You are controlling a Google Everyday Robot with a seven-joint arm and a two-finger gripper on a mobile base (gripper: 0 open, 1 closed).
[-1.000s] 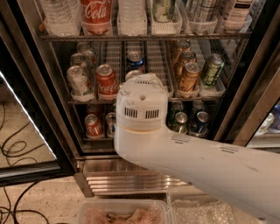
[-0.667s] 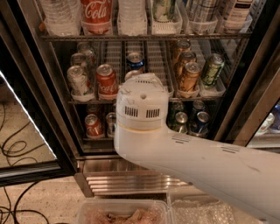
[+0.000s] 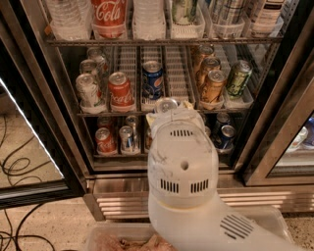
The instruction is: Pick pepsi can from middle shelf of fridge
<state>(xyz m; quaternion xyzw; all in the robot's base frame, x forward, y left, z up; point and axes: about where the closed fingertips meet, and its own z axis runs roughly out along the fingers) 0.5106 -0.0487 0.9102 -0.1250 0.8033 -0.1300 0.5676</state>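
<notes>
Dark blue, with a red-white-blue globe and a silver top, the pepsi can stands upright in a white slotted plastic lane on the middle shelf, a dark wire rack. It is left of the shelf's centre and near its front edge. Just to its left, slightly closer to the front edge, stands a red Coca-Cola can. Beyond that, toward the shelf's left edge, is a file of silver cans. Toward the right edge are a file of bronze-gold cans and a green can.

The black-framed glass-door fridge stands open above its ribbed stainless steel base. The rack above the middle shelf carries clear water bottles and a red-labelled Coca-Cola bottle in tall white baskets. More cans stand on the rack below, among them a red one.

The white robot arm reaches in from the lower right. Its end effector is at the front edge of the middle shelf, right of the pepsi can and apart from it. It is largely hidden behind the arm's rounded housing, so it cannot be told whether it is spread or pressed together. A silver can top shows just above the housing. Whether that can is held cannot be told.
</notes>
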